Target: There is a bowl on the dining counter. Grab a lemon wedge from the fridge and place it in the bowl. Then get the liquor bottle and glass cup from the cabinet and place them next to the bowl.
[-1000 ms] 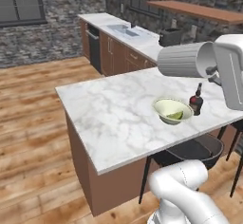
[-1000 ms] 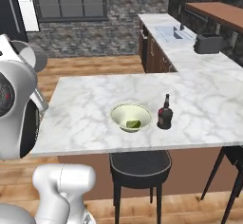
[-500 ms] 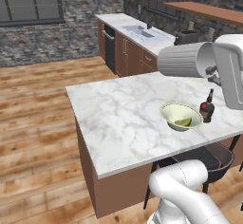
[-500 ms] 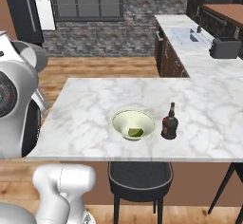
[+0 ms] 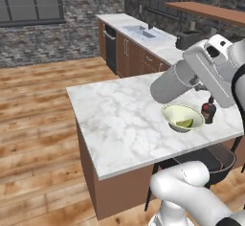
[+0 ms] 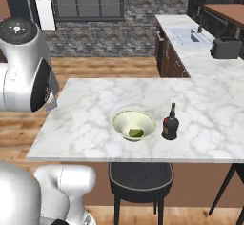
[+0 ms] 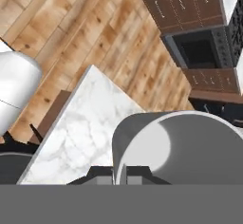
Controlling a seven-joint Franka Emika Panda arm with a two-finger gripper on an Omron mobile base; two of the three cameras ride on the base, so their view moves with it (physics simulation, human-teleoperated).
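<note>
The glass cup is clamped between the fingers, its grey ribbed wall and open rim close against the hand camera; in the left base view it hangs as a tilted grey cylinder just above the bowl. The fingers are drawn narrow on it. Below them, the lemon wedge lies inside the bowl on the dining counter. The liquor bottle stands upright just beside the bowl. A dark stool sits under the counter's near edge.
</note>
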